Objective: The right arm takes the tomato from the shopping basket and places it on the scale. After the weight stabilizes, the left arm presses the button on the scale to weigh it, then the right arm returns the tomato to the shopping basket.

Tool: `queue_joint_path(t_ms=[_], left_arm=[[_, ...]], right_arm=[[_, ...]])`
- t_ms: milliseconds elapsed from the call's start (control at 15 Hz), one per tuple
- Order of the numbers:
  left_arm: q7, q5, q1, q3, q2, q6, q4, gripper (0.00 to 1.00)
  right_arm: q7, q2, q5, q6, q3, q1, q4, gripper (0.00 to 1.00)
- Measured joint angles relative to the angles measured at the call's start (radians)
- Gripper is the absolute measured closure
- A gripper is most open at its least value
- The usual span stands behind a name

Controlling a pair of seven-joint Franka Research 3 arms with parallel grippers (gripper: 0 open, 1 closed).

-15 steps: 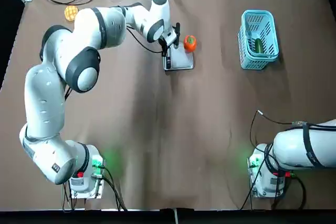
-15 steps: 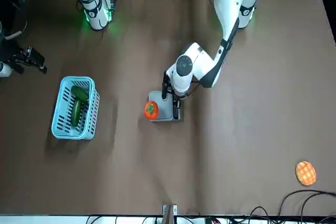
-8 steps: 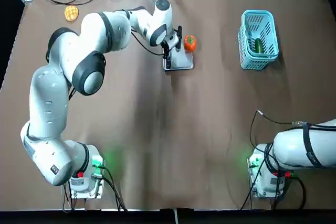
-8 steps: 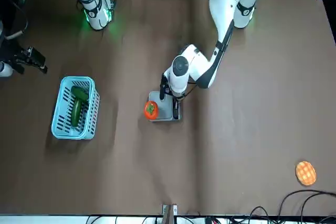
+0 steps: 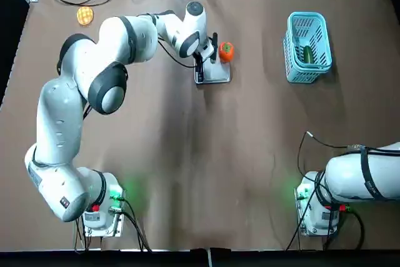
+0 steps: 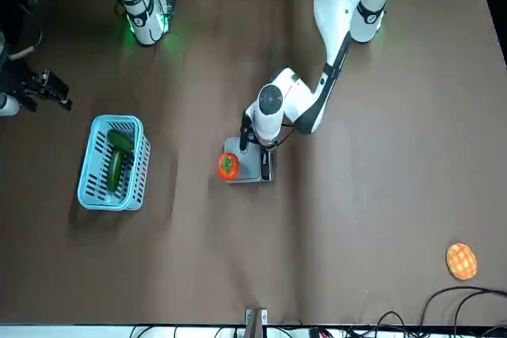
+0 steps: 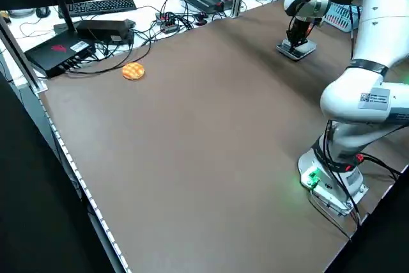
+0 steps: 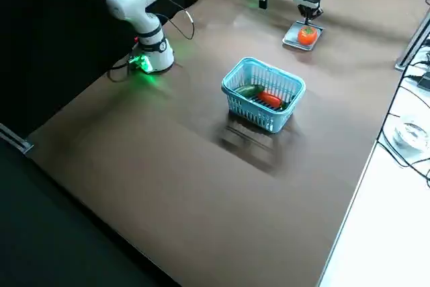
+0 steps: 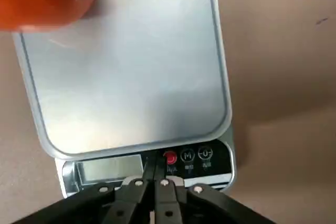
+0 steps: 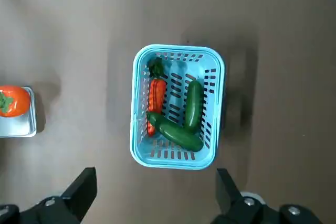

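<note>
Brown table throughout. You will find the tomato [image 5: 225, 51] resting on the far corner of the scale [image 5: 215, 73], leaving the control strip clear. Your left gripper [image 9: 154, 174], fingers pressed together, has its tips on the strip just beside the red button [image 9: 170, 157], evidently for the weighing press. Your right gripper [image 10: 152, 203] hangs spread above the shopping basket [image 10: 212, 119], which contains two cucumbers [image 10: 193, 103] and a red carrot-like vegetable [image 10: 156, 100].
</note>
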Motion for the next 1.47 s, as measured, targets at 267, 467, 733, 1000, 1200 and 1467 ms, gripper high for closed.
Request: queue_joint_path(t_ms=[267,467,733,1000,1200,1467], left_arm=[[-0.001,0.000,-0.003,0.000,0.004,0.000,0.000,0.99],[-0.001,0.000,-0.003,0.001,0.007,0.001,0.000,0.99],[-0.001,0.000,-0.003,0.001,0.010,0.001,0.000,0.99],[-0.001,0.000,-0.003,0.001,0.011,0.002,0.000,0.99],[-0.010,0.002,-0.003,0.001,0.012,0.002,0.000,0.99],[-0.031,0.030,-0.009,0.001,0.012,0.002,0.000,0.99]], right_arm=[[0.000,0.001,0.000,-0.004,0.000,0.000,0.000,0.00],[0.000,0.001,0.000,-0.020,0.000,0.000,0.000,0.00],[0.001,0.001,0.000,-0.021,0.000,0.000,0.000,0.00],[0.001,0.001,0.000,-0.021,0.000,0.000,0.000,0.00],[0.001,0.001,0.000,-0.022,0.000,0.000,0.000,0.01],[0.001,0.001,0.000,-0.022,0.000,0.000,0.000,0.01]])
